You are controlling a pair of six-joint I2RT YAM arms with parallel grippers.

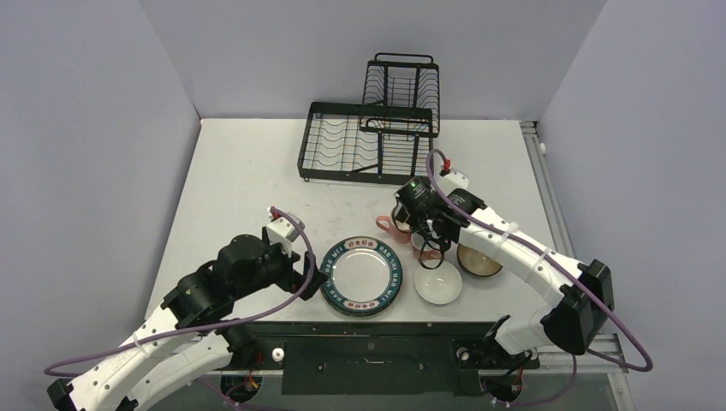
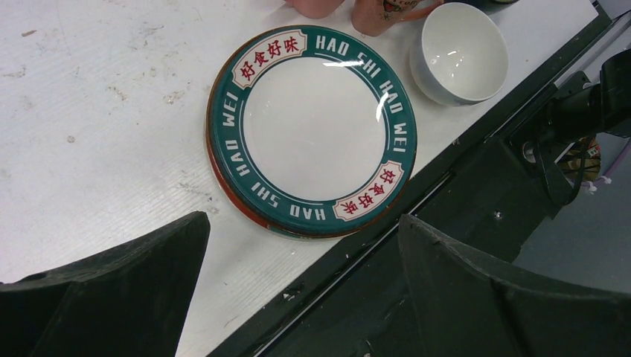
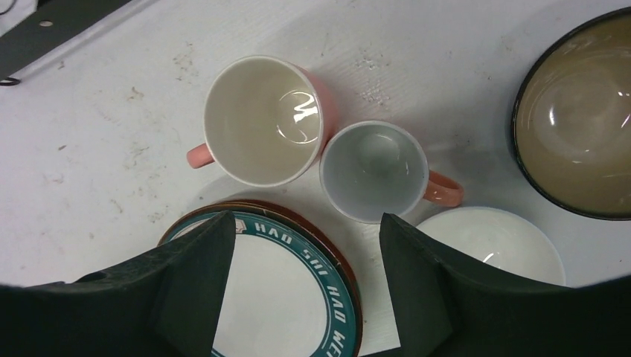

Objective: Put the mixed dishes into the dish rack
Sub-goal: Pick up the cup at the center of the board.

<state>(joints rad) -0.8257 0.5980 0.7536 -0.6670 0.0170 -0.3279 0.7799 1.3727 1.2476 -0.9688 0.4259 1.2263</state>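
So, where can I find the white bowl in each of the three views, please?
Top external: the white bowl is in the lower middle, slightly right of centre.
Left wrist: upper right.
Right wrist: lower right.
Shared landmark: the green-rimmed lettered plate lies just left of the bowl in every view.

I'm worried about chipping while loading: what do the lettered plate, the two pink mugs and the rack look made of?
Lettered plate: glazed ceramic or possibly melamine; glossy, with sharp light glints on its white centre. Larger pink mug and smaller pink mug: likely glazed ceramic, shiny white insides with reflections. Dish rack: thin wire, probably metal with a matte black coating.
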